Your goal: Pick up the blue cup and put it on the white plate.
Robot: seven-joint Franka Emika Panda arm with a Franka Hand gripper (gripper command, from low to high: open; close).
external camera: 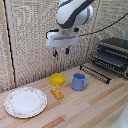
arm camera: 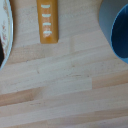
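Observation:
The cobalt cup [external camera: 79, 81], a blue mug with a side handle, stands upright on the wooden table, to the exterior view's right of centre. The white plate [external camera: 25, 101] with a speckled rim lies at the exterior view's left front. My gripper [external camera: 61, 51] hangs high above the table, up and to the left of the cup, with its dark-tipped fingers apart and nothing between them. The wrist view shows part of the cup [arm camera: 116, 30] and a sliver of the plate's rim [arm camera: 4, 35]; my fingers do not show there.
A small yellow bowl [external camera: 58, 78] sits just left of the cup. An orange bar-shaped item [external camera: 57, 93] lies between bowl and plate, and also shows in the wrist view [arm camera: 48, 21]. A toaster oven [external camera: 112, 55] with its door down stands at the back right.

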